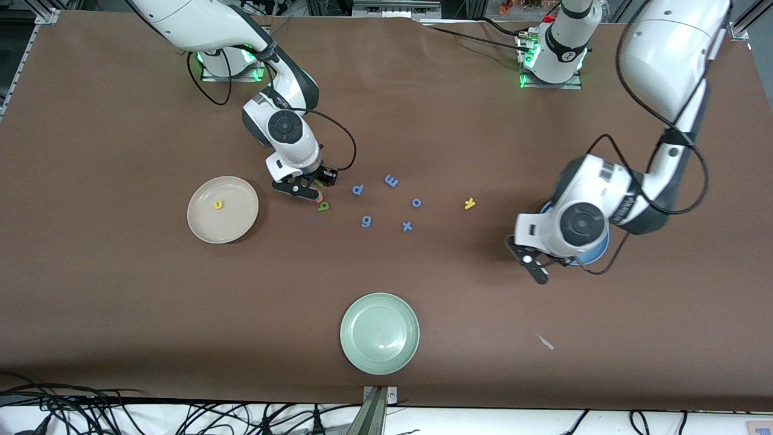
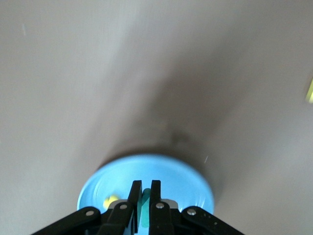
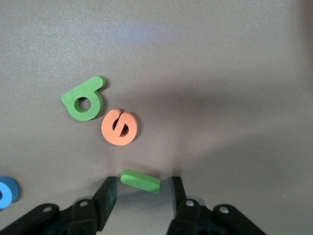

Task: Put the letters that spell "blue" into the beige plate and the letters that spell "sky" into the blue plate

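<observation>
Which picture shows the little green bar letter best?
The right wrist view: the green bar letter lies plainly on the table between the right gripper's jaws. In the front view the gripper mostly hides it. The left wrist view misses it.

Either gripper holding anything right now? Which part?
Left gripper, over the blue plate, is shut on the teal letter, gripped by its side edges. Right gripper straddles the green bar, jaws not yet touching.

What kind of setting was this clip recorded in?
Most likely a robotics lab bench rather than a home: two arms bolted along one edge of a brown table, loose cables trailing off its edge, and only test props on it, foam letters such as the yellow k and a pale green plate.
</observation>
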Robot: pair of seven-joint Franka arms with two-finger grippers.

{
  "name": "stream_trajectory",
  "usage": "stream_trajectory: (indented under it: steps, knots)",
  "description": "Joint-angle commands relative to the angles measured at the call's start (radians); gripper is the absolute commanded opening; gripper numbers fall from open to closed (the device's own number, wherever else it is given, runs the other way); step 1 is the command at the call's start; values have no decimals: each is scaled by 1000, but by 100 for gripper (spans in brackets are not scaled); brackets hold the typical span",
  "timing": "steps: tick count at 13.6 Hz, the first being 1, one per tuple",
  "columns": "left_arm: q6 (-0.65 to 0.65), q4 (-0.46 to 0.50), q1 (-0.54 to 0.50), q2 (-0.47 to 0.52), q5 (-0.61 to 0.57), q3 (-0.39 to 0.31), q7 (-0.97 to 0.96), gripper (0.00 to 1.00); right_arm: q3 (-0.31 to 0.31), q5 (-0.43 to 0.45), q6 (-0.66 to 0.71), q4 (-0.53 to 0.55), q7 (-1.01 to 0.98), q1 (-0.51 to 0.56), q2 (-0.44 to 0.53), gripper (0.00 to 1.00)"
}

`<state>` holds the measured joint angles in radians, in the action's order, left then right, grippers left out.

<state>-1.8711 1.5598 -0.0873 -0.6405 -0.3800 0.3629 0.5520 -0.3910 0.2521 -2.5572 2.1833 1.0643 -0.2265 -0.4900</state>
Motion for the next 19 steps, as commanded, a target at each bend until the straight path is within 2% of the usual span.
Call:
stream_trajectory:
  steps: [1, 2, 4, 7, 9, 11, 14, 16, 19]
  knots:
    - [20, 86, -67, 10, 20, 7, 57, 0, 4, 27, -8, 6, 11, 3, -5, 50]
    - [18, 103, -95, 10, 21, 8, 57, 18, 4, 27, -8, 6, 9, 4, -4, 49]
    - [20, 111, -101, 19, 21, 13, 57, 98, 6, 27, -6, 6, 9, 4, -2, 42]
    - [41, 92, -91, 48, 101, 70, -30, 100, 6, 27, -5, 6, 9, 4, -1, 38]
    - [43, 94, -88, 48, 107, 143, -143, 100, 6, 27, 3, 4, 8, 4, 8, 36]
    - [41, 100, -57, 35, 108, 182, -255, 100, 20, 26, 31, -7, -12, 6, 42, 36]
    - [14, 109, 55, 5, 101, 183, -381, 100, 29, 9, 213, -74, -102, 10, 96, 36]
    - [-31, 121, 116, -7, 89, 182, -380, 98, 55, 4, 313, -111, -199, 16, 119, 36]
    - [-196, 239, 136, 1, 7, 186, -374, 98, 80, -40, 321, -113, -253, 18, 128, 37]
